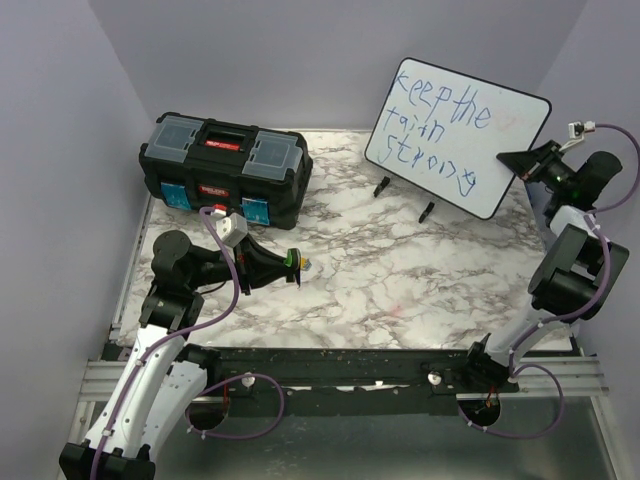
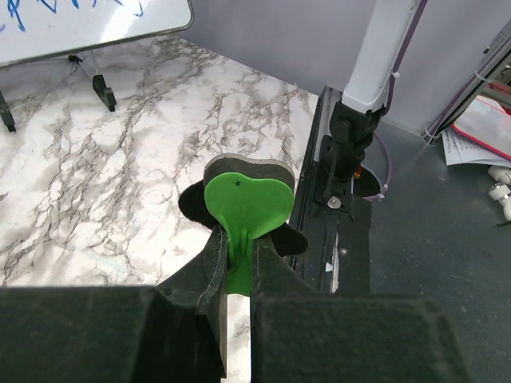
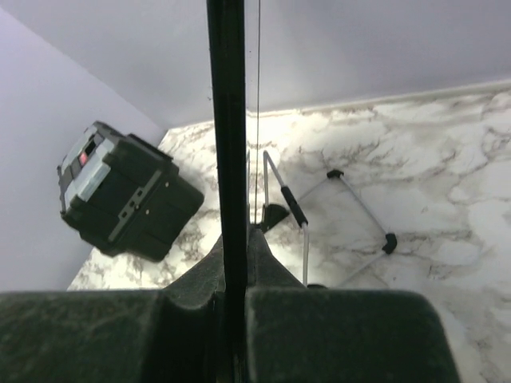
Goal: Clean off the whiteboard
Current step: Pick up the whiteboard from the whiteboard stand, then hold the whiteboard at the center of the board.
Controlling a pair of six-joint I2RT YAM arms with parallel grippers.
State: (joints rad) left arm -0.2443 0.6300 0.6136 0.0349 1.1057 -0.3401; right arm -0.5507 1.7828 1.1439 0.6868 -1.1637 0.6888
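Observation:
The whiteboard [image 1: 460, 135] stands tilted on small black feet at the back right, with blue lettering "keep the faith strong". My right gripper [image 1: 527, 160] is shut on its right edge; in the right wrist view the black rim [image 3: 227, 120] runs edge-on between the jaws. My left gripper [image 1: 290, 267] is shut on a green heart-shaped eraser [image 2: 246, 203] with a black felt pad, held above the marble table at the left, apart from the board. The board's lower corner shows in the left wrist view [image 2: 96, 20].
A black toolbox [image 1: 225, 168] with a red handle and clear lid compartments stands at the back left, also in the right wrist view [image 3: 124, 199]. The board's wire stand legs [image 3: 351, 211] rest on the marble. Purple walls enclose the table.

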